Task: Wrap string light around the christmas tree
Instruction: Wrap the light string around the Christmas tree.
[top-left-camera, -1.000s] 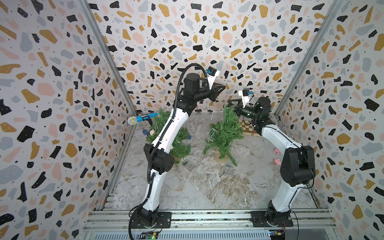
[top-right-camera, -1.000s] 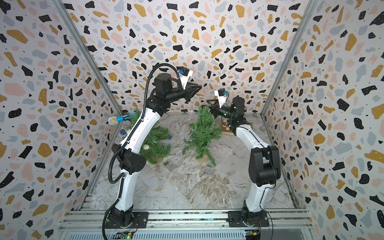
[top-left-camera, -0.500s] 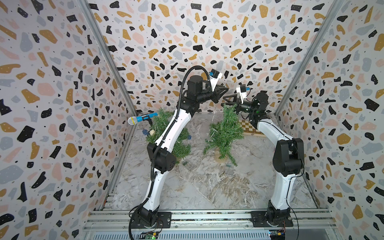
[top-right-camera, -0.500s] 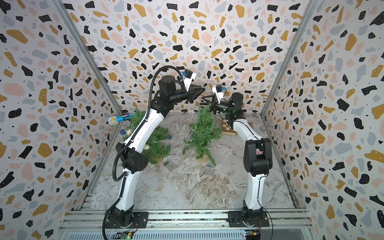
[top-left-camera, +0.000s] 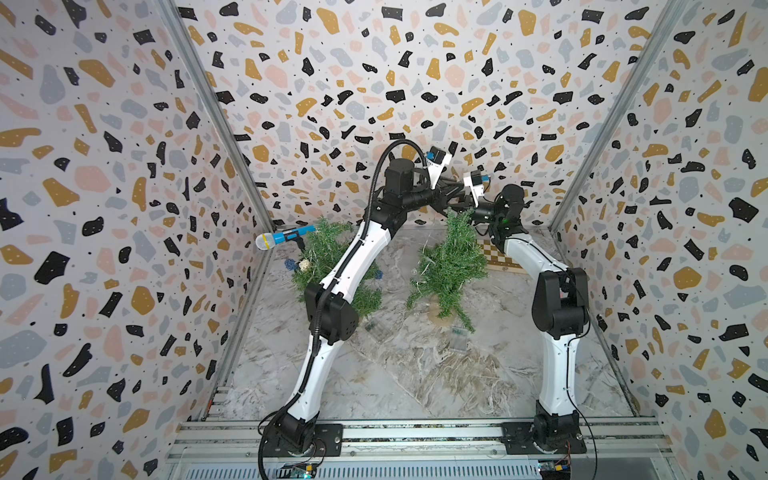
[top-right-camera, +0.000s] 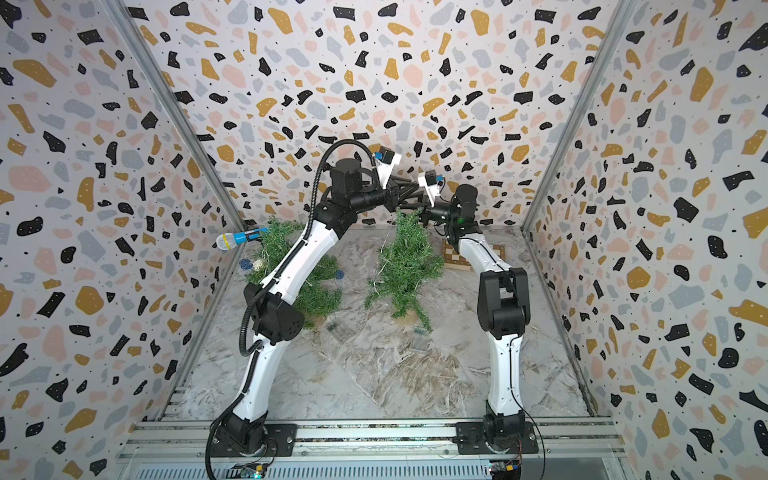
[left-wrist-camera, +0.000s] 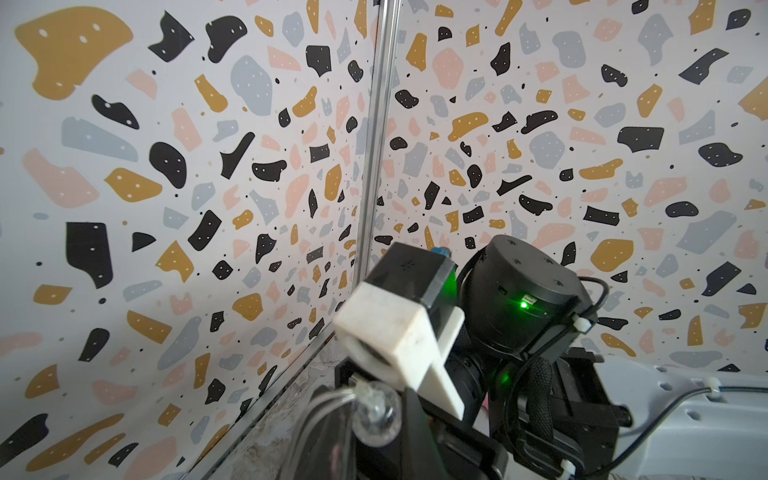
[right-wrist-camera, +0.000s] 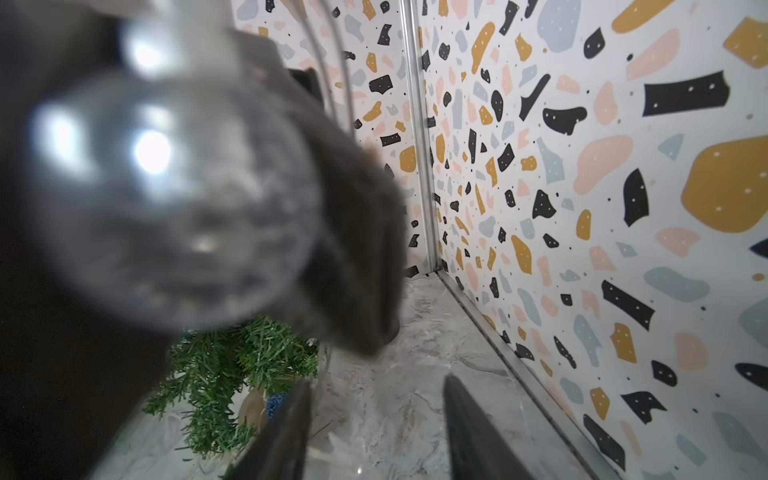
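In both top views the two arms are meeting high over the small green artificial christmas tree (top-left-camera: 451, 266) (top-right-camera: 405, 266). It is standing upright on the grey marbled tabletop (top-left-camera: 415, 374), to the right of a second green tree (top-left-camera: 328, 253) that is partly hidden behind the left arm (top-left-camera: 353, 266). The left gripper (top-left-camera: 451, 192) is reaching rightward and the right gripper (top-left-camera: 461, 206) leftward, their tips almost touching just above the treetop. The clear-bulbed string light on thin transparent wire (top-right-camera: 383, 253) is showing only as faint pale strands trailing down the tree's left flank. Its long axis is running roughly from the grippers down toward the base.

In the left wrist view the left gripper is pinching the string light's wire, jaws closed on it. One round clear bulb (left-wrist-camera: 376, 419) is sitting right at the fingertips and pointing toward the right arm's white camera block (left-wrist-camera: 390, 328).

In the right wrist view that bulb is looming blurred close to the lens, with its wires leading down toward the tree. The right gripper's dark fingers (right-wrist-camera: 286, 436) are standing apart with only tabletop showing between them. The bulb is lying outside that gap, not between the jaws.
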